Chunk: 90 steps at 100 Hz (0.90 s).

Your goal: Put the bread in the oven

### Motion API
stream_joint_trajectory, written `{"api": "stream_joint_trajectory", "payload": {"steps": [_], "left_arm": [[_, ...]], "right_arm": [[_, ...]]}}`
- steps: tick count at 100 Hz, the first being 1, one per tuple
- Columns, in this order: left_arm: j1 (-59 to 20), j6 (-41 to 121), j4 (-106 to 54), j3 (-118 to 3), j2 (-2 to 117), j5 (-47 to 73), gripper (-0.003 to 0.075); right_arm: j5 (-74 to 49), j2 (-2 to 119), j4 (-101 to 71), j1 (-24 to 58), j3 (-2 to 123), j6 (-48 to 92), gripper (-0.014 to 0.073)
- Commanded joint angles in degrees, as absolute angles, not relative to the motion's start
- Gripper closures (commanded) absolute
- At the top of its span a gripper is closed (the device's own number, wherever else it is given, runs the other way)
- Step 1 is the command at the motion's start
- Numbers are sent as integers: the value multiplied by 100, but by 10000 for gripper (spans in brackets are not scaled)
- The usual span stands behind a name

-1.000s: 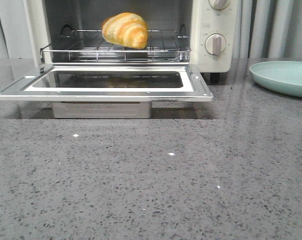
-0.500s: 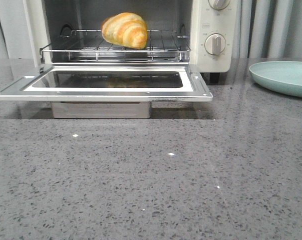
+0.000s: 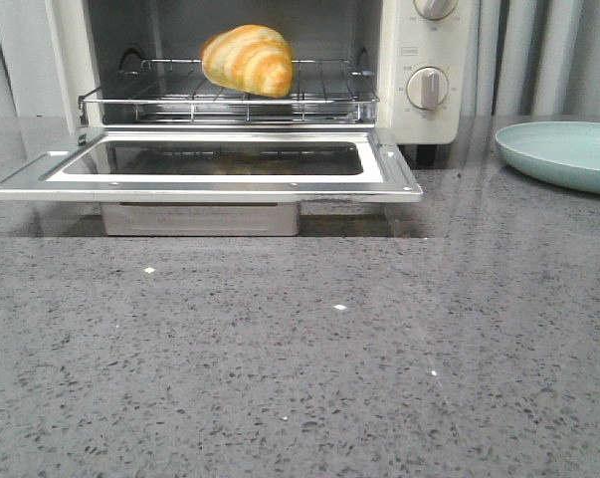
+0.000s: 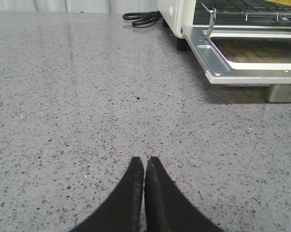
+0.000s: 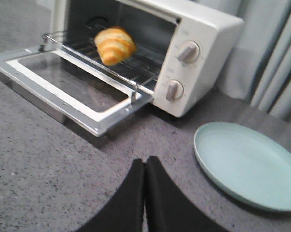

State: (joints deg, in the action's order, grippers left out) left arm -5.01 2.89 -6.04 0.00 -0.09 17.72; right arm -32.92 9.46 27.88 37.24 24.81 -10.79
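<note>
Bread (image 3: 249,60) sitting on wire rack (image 3: 230,95) inside toaster oven (image 3: 419,70), door (image 3: 205,174) lying dropped open. Pale green plate (image 3: 563,154) resting on table (image 3: 300,349) at 3 o'clock of oven. Left fingers (image 4: 145,176) and right fingers (image 5: 145,176) pressing closed, gripping nothing.

My bench (image 3: 309,368) is grey stone with dark and white speckles, polished, and small bright spots of light reflect on it. Behind it hang pale grey curtains (image 3: 548,55) in vertical folds. A black cable (image 4: 141,18) lies coiled at the back.
</note>
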Motion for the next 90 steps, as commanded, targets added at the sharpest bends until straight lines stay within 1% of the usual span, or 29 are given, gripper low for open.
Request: {"api": "stream_joint_trajectory", "payload": {"steps": [1, 8, 14, 22, 29, 38, 45, 63, 73, 90], "left_arm": [[-483, 234, -654, 130, -160, 1296, 741], [-483, 234, -654, 130, -160, 1296, 741], [-483, 234, -654, 130, -160, 1296, 741], [-483, 234, -654, 130, -160, 1296, 741], [-483, 234, -654, 130, -160, 1296, 742], [-483, 234, -654, 130, -160, 1296, 741], [-483, 234, -654, 130, -160, 1296, 741], [-483, 234, -654, 130, -160, 1296, 741], [-483, 234, -654, 130, -160, 1296, 741], [-483, 234, -654, 130, -160, 1296, 742]], "right_arm": [[-2458, 1021, 2500, 3014, 2166, -1291, 641], [-1921, 1021, 1750, 2236, 1679, -1291, 641], [-1338, 1021, 1472, 1582, 1236, -1291, 641], [-304, 1021, 1457, 956, 563, -1291, 641], [73, 920, 1337, 485, 165, -1291, 641], [0, 669, 1177, 181, -94, -1291, 641], [-283, 407, 1109, -19, -189, -1291, 641], [-1334, -153, 900, -395, -203, -1268, 641], [-1827, -156, 853, -438, -203, -1257, 641], [-1764, -156, 853, -438, -203, -1040, 641]]}}
